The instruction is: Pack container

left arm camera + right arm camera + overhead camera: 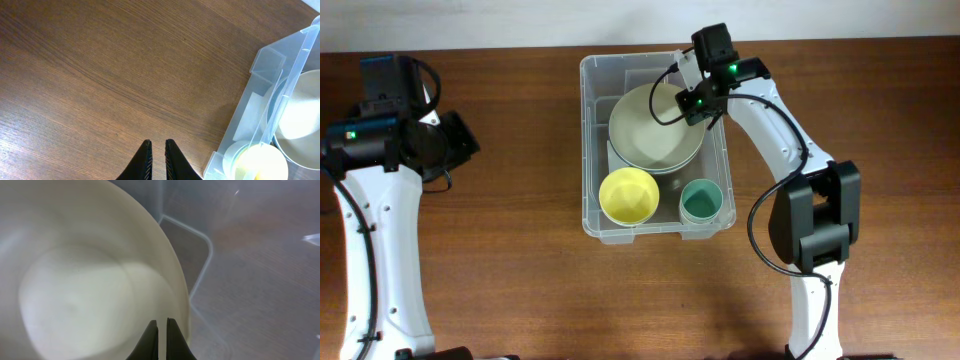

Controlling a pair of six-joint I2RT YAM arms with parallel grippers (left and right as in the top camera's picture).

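The right gripper (161, 322) is hovering almost closed, seemingly empty, just inside the cream bowl (75, 295) in the container (588, 150). The left gripper (157, 143), almost closed and empty, is hanging over the counter (100, 75).

Large cream bowl (655, 125); yellow bowl (628, 195) just in front of it; smaller green cup (700, 203) beside the yellow bowl, not touching; brown wood-grain table (500, 250) beneath.

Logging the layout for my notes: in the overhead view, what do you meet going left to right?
White left arm → left wall of the clear rectangular plastic container → round yellow bowl → small teal-green cup → right arm's black elbow block.
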